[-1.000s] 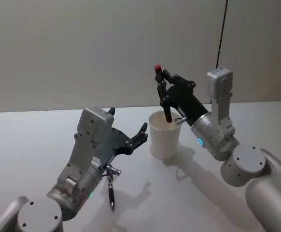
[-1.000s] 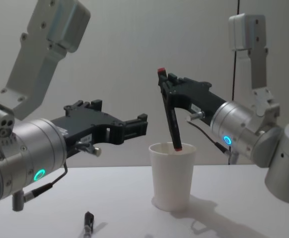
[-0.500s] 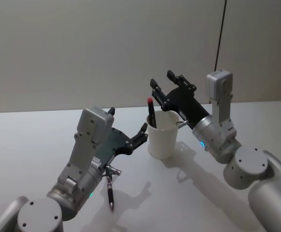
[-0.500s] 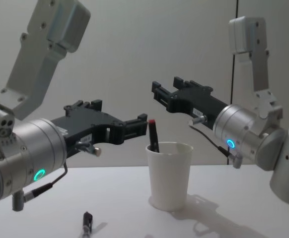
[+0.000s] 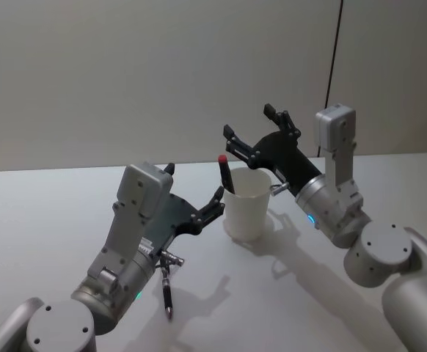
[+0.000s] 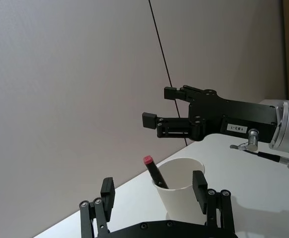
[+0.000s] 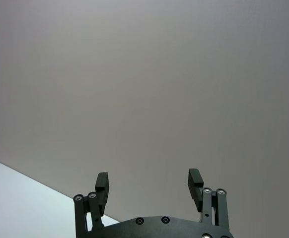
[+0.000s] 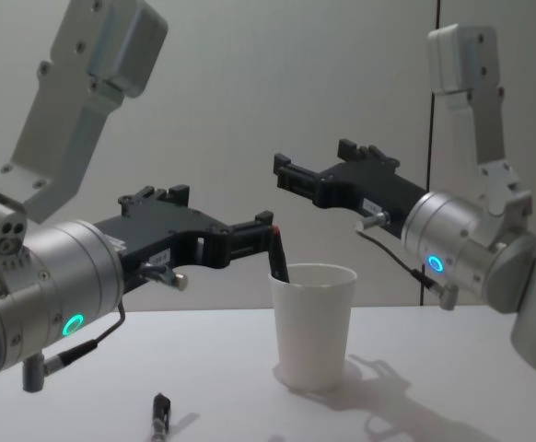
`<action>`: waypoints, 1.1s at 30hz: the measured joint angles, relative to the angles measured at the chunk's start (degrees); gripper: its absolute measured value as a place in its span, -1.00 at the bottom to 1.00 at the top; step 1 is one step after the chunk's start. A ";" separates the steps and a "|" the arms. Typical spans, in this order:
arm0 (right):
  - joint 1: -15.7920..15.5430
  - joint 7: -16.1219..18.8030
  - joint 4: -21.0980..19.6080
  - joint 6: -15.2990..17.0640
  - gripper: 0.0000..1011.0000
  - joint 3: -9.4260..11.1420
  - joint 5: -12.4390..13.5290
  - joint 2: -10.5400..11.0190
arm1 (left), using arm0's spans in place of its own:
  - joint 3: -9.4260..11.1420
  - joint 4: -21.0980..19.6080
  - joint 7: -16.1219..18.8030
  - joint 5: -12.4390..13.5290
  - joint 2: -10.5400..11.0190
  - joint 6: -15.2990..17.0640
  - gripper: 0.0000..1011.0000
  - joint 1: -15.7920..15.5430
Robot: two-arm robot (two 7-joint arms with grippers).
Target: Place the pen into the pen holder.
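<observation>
Slim black pen w/ red cap [image 5: 227, 174] stands tilted in the plain white paper cup [image 5: 247, 214], leaning on its rim, just under my right gripper [image 5: 249, 122]. Its fingers are spread wide, empty; my left gripper [image 5: 196, 182] hovers beside the cup, also spread, empty.

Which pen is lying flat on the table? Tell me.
The dark pen on the table, front left; the red-capped pen stands leaning in the white paper cup.

My left claw [image 6: 153, 189] is spread wide, with the pen holder [image 6: 183, 194] standing on the worktop [image 6: 266, 196] beyond it. The red-tipped pen [image 6: 155, 174] leans inside against the rim. My right claw [image 6: 160, 106] hangs above, fingers parted.
</observation>
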 joint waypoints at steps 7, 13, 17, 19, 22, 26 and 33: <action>-1.60 -0.74 -3.78 3.64 0.98 0.25 -0.92 0.93 | 0.00 0.00 0.00 0.00 0.00 0.00 0.98 0.00; -3.74 -1.46 -8.94 8.67 0.98 0.83 -1.38 2.33 | 0.00 0.00 0.00 0.00 0.00 0.00 0.98 0.00; -5.87 -2.06 -13.59 13.04 0.98 1.50 -1.44 3.81 | 0.00 0.00 0.00 0.00 0.00 0.00 0.98 0.00; -6.65 -2.24 -15.09 14.27 0.98 1.72 -1.44 4.38 | 0.00 0.00 0.00 0.00 0.00 0.00 0.98 0.00; -8.11 -2.61 -18.22 16.91 0.98 2.22 -1.42 5.44 | 0.00 0.00 0.00 0.00 0.00 0.00 0.98 0.00; -10.27 -3.04 -22.40 19.99 0.98 2.96 -1.19 7.01 | 0.00 0.00 0.00 0.00 0.00 0.00 0.98 0.00; -14.19 -3.89 -29.29 24.99 0.98 4.21 -0.48 9.86 | 0.00 0.00 0.00 0.00 0.00 0.00 0.98 0.00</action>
